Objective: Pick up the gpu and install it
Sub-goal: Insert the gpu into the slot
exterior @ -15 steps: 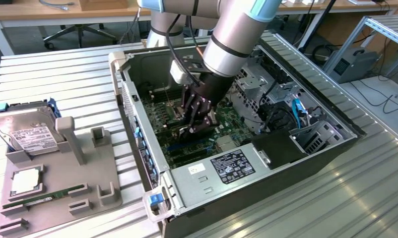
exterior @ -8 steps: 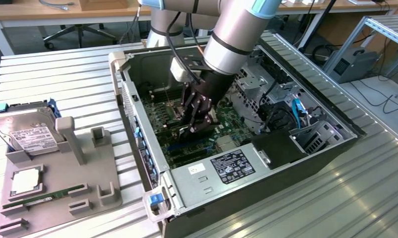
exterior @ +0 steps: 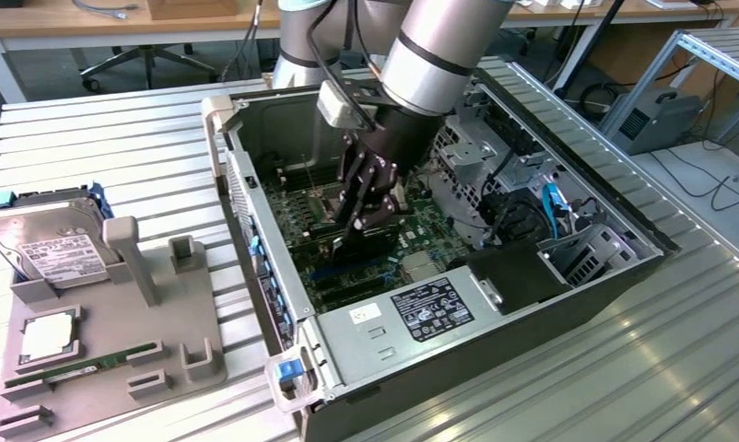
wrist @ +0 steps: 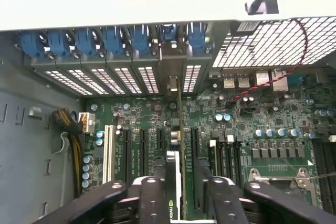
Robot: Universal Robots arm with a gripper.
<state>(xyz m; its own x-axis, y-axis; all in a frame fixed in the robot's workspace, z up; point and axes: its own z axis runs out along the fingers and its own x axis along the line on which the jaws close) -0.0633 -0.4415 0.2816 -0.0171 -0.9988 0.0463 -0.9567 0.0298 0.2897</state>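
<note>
The gpu is seen standing edge-on in a motherboard slot inside the open case, at 6 o'clock between the parted end effector fingers, apparently seated and released.

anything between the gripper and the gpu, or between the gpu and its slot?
Nothing visible. In the wrist view the gpu stands edge-on between the gripper fingers, upright over the motherboard, its bracket reaching the rear slot opening. Whether it is fully seated in the slot cannot be told.
</note>
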